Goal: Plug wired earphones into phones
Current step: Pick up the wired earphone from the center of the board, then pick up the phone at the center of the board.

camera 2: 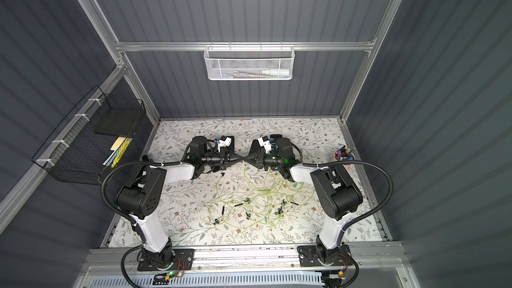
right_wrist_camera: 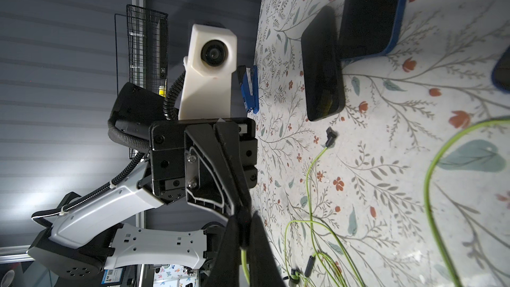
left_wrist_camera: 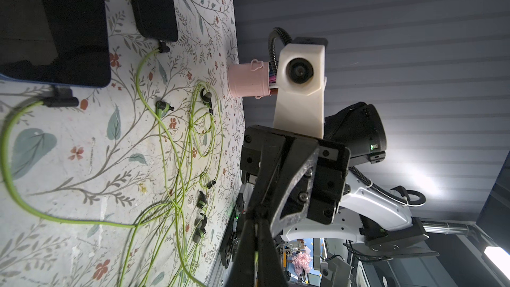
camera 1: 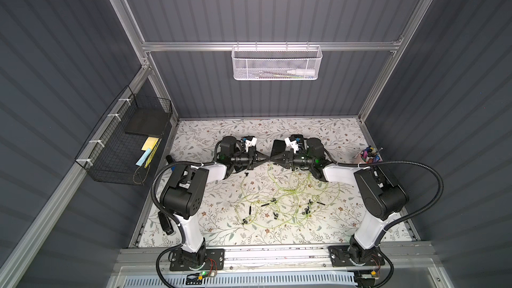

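Observation:
The wired earphones (camera 1: 285, 198) lie as a tangle of yellow-green cables in the middle of the table in both top views. Above them my left gripper (camera 1: 266, 159) and right gripper (camera 1: 273, 159) meet tip to tip. My right gripper (right_wrist_camera: 244, 222) is shut on a black plug with green cable hanging from it. My left gripper (left_wrist_camera: 256, 220) pinches the same thin cable. Two phones (left_wrist_camera: 69, 23) (left_wrist_camera: 154, 1) each have a plug in them. Another phone (right_wrist_camera: 323, 64) lies with a loose plug (right_wrist_camera: 329, 135) just beside it. The arms hide most of the phones from above.
A pink cup of pens (camera 1: 370, 156) stands at the table's right edge. A blue stapler (right_wrist_camera: 249, 89) lies towards the left wall. A black wire basket (camera 1: 124, 139) hangs on the left wall and a white mesh basket (camera 1: 277, 62) on the back rail.

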